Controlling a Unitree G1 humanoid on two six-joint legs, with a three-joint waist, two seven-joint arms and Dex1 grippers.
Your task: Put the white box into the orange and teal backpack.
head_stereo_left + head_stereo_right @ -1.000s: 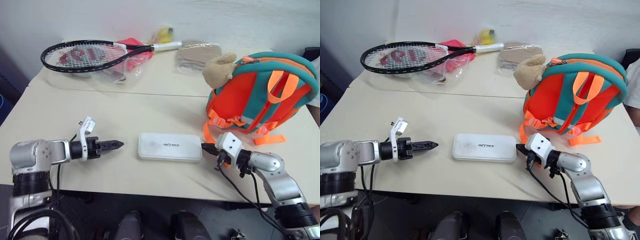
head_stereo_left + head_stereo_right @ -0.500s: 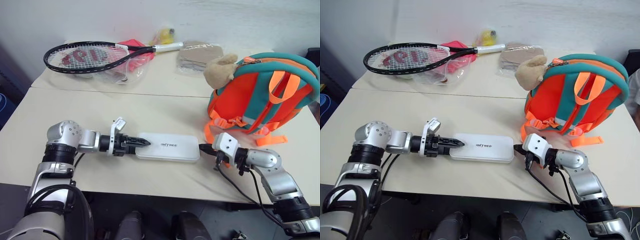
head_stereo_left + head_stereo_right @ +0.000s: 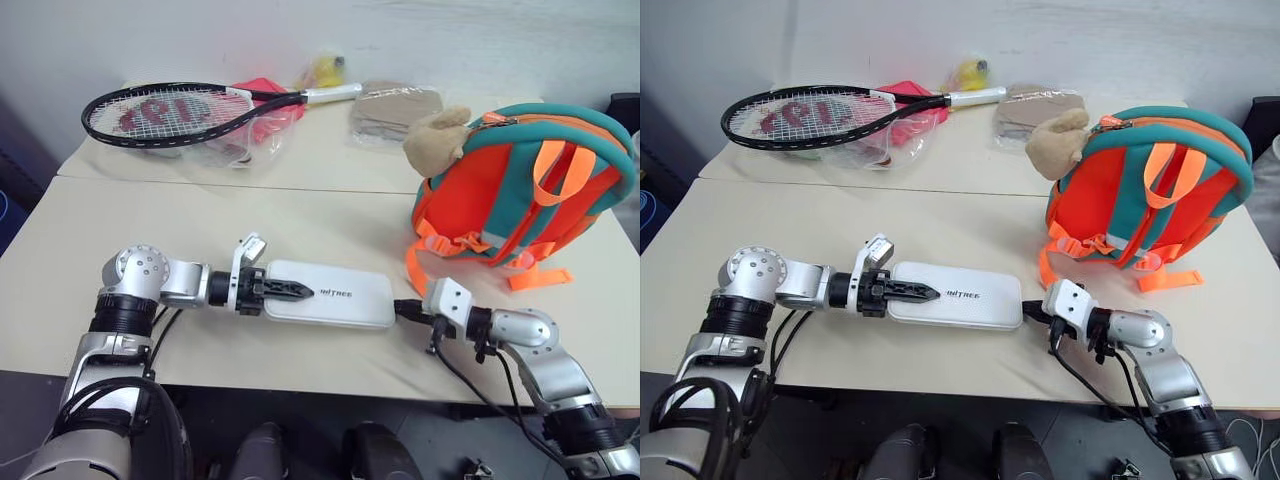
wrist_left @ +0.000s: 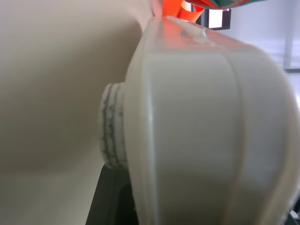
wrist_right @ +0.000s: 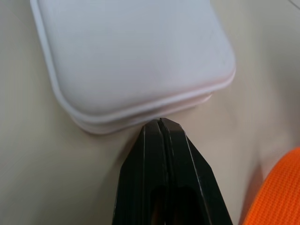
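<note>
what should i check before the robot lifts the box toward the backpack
1. Box flat on the table: not ok, left end raised a little.
2. Left tool on the box's left end, one finger over its top: ok; firm clamp: cannot tell.
3. Right tool shut, tips at the box's right end, gripping nothing: not ok for a two-handed lift.
4. Backpack upright on the table: ok.
5. Backpack zip open: cannot tell.
6. Racket far from the box: ok.
</note>
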